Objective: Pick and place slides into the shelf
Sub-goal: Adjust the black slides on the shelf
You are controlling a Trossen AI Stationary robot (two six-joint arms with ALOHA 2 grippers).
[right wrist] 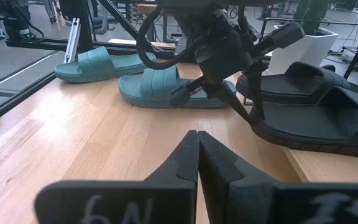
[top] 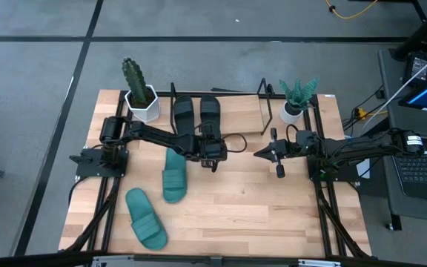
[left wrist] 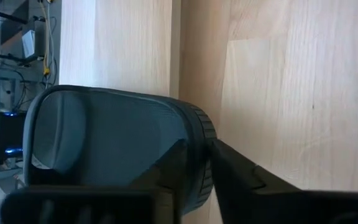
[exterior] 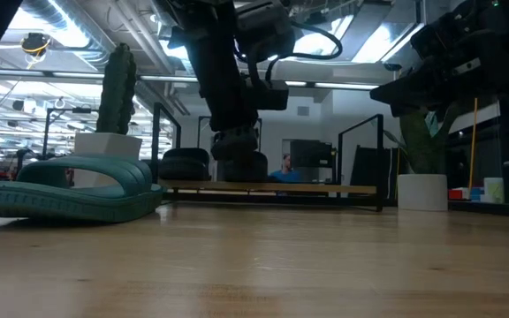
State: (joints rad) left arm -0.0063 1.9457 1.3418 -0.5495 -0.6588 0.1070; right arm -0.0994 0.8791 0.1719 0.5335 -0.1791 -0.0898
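Two black slides lie side by side on the shelf's wooden board (top: 243, 111) at the table's far side: one (top: 182, 115) to the left, one (top: 210, 111) to the right. My left gripper (top: 212, 150) is shut on the near end of the right one. Two teal slides lie flat on the table, one (top: 174, 174) near the middle, one (top: 145, 217) by the near left corner. My right gripper (top: 262, 153) hovers shut right of the middle, touching nothing, its fingers pointing toward the left arm. My left gripper pinches the right black slide's rim (left wrist: 199, 134) at its near end between the two fingers (left wrist: 178, 165), which come slanting down from the table's near side. In the right wrist view the slide (right wrist: 316, 130) lies flat on the shelf board.
A cactus in a white pot (top: 141, 100) stands at the shelf's left end, a leafy plant in a white pot (top: 293, 107) at its right end. The board's right half (top: 243, 111) shows bare wood. A laptop (top: 425, 167) sits beyond the table's right edge.
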